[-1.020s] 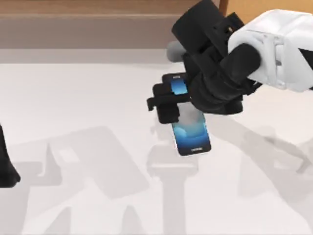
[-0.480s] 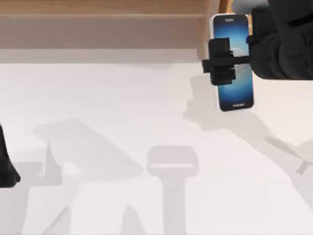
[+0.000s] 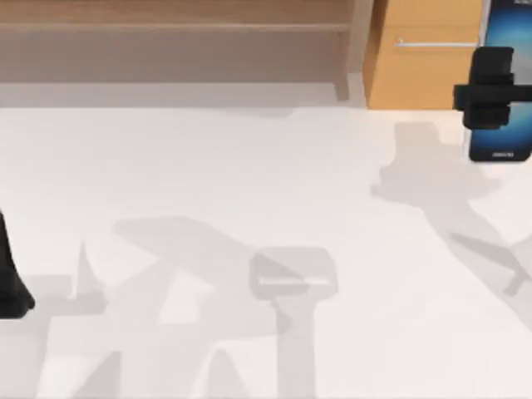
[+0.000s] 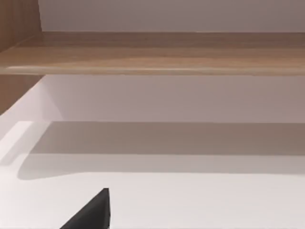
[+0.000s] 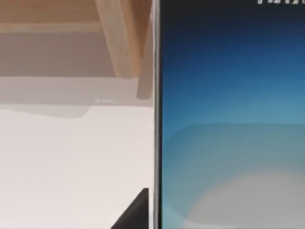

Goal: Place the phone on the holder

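Observation:
The phone (image 3: 504, 135) hangs above the table's far right corner, blue screen facing up, its long side running front to back. My right gripper (image 3: 507, 90) is shut on it across the middle, one black finger (image 3: 484, 87) showing on the phone's left edge. In the right wrist view the phone's screen (image 5: 228, 119) is close up, with a black fingertip (image 5: 136, 214) beside its silver edge. The holder is out of view. My left gripper (image 3: 10, 283) is parked at the table's left edge.
A wooden cabinet (image 3: 416, 58) stands behind the table at the back right, and a long wooden shelf (image 3: 166, 25) runs along the back. The white table (image 3: 208, 158) carries only grey shadows of the arms.
My right gripper has lifted the phone off the middle of the table and carried it back and to the right. The left arm has not moved.

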You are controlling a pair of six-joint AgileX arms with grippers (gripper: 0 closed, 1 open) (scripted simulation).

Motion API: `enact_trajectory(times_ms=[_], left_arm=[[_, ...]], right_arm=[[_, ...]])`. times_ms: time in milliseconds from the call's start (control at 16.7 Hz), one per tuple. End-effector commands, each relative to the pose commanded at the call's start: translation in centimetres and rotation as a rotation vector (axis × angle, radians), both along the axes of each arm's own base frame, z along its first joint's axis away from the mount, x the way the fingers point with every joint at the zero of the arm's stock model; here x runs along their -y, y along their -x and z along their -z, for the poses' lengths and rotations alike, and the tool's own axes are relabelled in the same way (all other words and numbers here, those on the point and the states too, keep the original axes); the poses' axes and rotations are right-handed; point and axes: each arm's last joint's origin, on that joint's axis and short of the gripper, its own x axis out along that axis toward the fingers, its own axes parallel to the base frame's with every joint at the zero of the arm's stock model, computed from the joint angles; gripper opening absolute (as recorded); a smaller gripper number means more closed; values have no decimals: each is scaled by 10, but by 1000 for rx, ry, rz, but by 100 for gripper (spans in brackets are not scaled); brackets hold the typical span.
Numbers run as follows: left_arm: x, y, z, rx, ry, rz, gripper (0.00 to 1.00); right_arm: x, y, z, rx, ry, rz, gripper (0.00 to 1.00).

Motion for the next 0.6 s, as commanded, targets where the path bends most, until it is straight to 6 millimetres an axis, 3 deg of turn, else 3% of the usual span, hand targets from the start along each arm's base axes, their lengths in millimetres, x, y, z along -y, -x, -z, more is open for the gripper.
enact_trajectory(times_ms=[300,600], left_arm=[[0,0,0,0,0,0,100],[0,0,0,0,0,0,100]], right_arm=[[35,19,11,88,26,145,0],[75,43,53,89,93,363,0]])
